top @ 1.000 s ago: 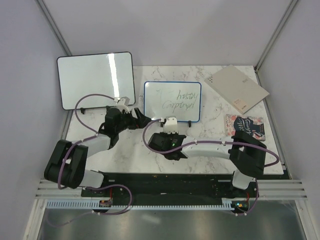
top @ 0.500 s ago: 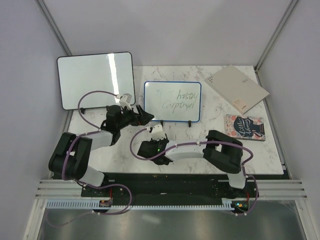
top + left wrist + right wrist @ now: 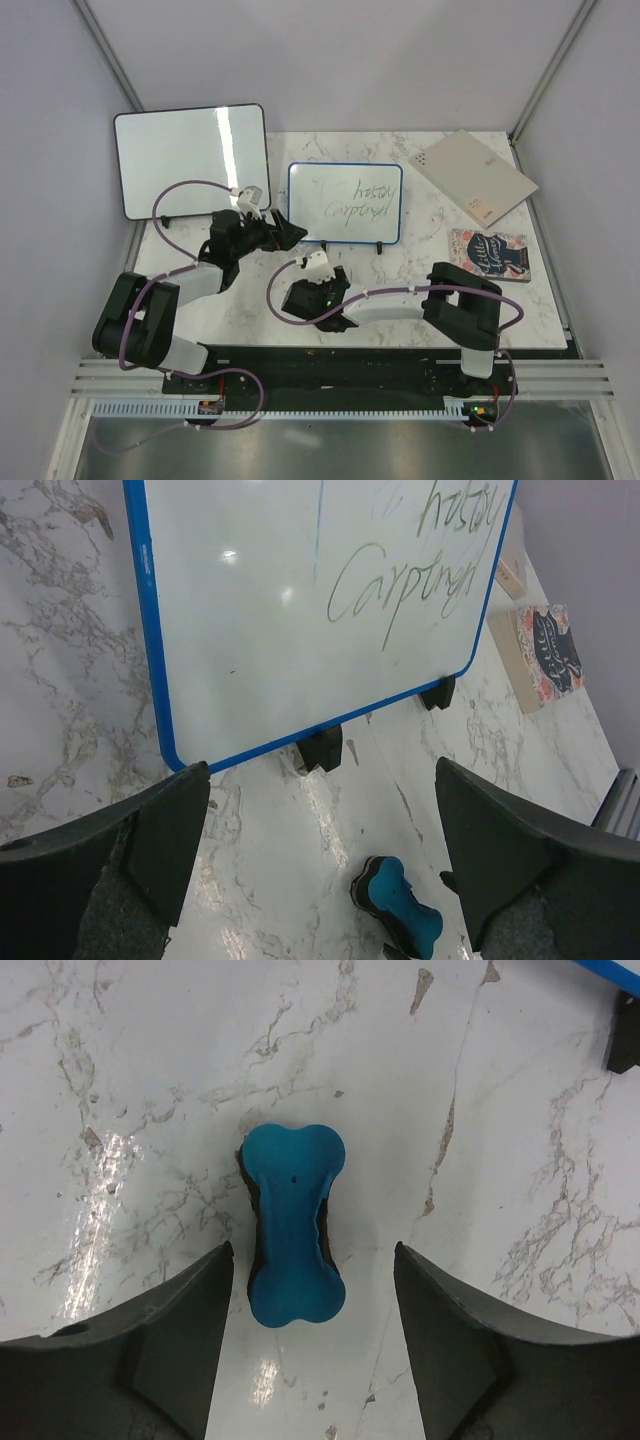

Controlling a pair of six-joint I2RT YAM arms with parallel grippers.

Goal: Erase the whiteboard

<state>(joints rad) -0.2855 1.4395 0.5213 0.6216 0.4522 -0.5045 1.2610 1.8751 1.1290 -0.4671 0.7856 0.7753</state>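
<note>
- small blue-framed rectangular whiteboard (image 3: 345,203), green handwriting, upright, mid-back of white marble table (image 3: 430,225)
- blue bone-shaped eraser (image 3: 292,1224) flat in front of it
- right gripper (image 3: 312,1250) spread around eraser, not touching
- left gripper (image 3: 320,770) wide apart, empty, facing whiteboard

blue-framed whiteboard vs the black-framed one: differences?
Frame: blue-framed whiteboard has a blue rim, black-framed whiteboard a black one.
Size: the black-framed one looks larger than the blue-framed.
Surface: blue-framed carries green handwriting; black-framed is blank.
Both are rounded rectangles, propped up.

Black-framed whiteboard (image 3: 190,160), beige folder (image 3: 475,177), patterned book (image 3: 490,254), marble table (image 3: 420,225)
</note>
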